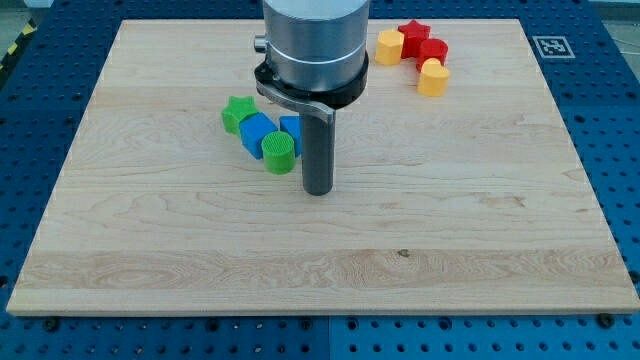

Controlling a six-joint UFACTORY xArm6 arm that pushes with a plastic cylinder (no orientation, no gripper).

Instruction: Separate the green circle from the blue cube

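So there are 8 blocks on the pale wooden board (150,250). 4 sit near centre: 1 green star (238,112), 1 blue cube (257,132), 1 ribbed green circle (279,152) touching the cube at its 5 o'clock, plus 1 more blue block (291,128) half hidden behind the rod. My tip (317,190) sits just beside the circle at its 4 o'clock, holding nothing. Up at 1 o'clock: 2 yellow blocks (389,46), 2 red blocks (413,34), 1 of them a star. A black-and-white marker tag (551,46) is in the corner, unreadable.

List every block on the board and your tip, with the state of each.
Green circle: flat on board, touching the blue cube.
Blue cube: between green star and green circle.
Green star: against the blue cube's left.
Second blue block: partly hidden behind the rod.
My tip: on the board, just right of the green circle.
Yellow and red blocks: clustered at top right.
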